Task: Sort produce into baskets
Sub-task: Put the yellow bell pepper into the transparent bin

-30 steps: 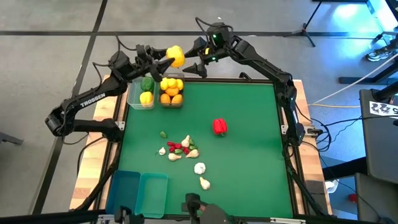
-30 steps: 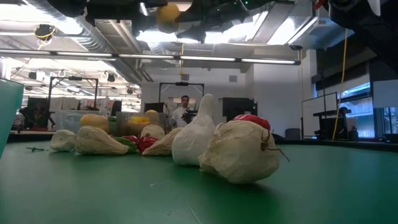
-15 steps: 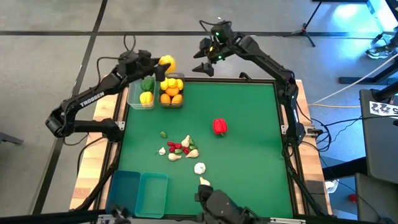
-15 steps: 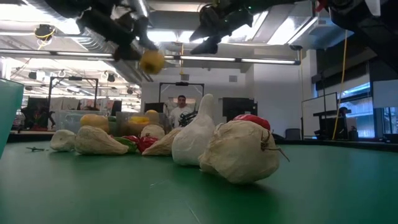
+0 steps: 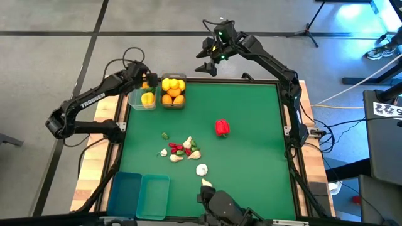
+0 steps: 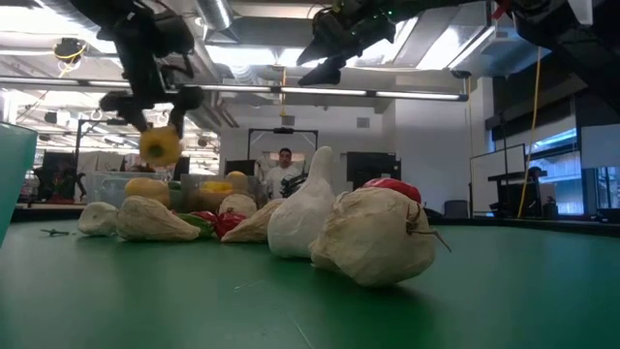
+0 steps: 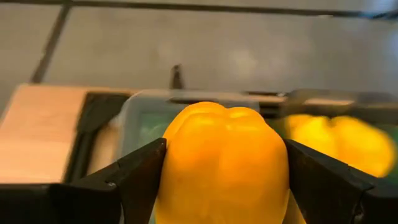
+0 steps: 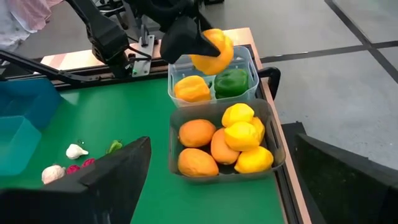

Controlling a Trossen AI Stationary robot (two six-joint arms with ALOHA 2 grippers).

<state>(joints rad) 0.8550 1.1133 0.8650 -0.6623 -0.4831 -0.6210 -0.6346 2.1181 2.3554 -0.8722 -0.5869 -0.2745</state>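
My left gripper [image 5: 144, 80] is shut on a yellow bell pepper [image 8: 213, 51] and hangs over the clear basket of peppers [image 5: 142, 98] at the table's far left. That basket holds a yellow and a green pepper. Right beside it a second clear basket [image 5: 173, 91] holds lemons and oranges. A red pepper [image 5: 222, 127] lies on the green mat. Garlic bulbs and small chilies [image 5: 181, 149] lie in a loose cluster near the middle. My right gripper [image 5: 208, 63] hangs open and high beyond the table's far edge, with nothing in it. My left gripper pinches the yellow pepper by its two opposite sides [image 7: 171, 177], one dark finger [image 7: 140, 180] on each. The fingers slant downward, coming from the table's left. The pepper [image 6: 160, 145] is lifted clear, above the pepper basket.
Two teal baskets [image 5: 139, 194] stand side by side at the near left corner. Two more garlic bulbs [image 5: 201, 169] lie toward the near edge. The right half of the mat is bare green but for the red pepper. A person stands in the room far behind the table.
My left gripper has carried the yellow pepper down and toward the table's left, from above the citrus basket's far end to over the pepper basket. It has tipped from about level to slanting downward. Its hold on the pepper is unchanged.
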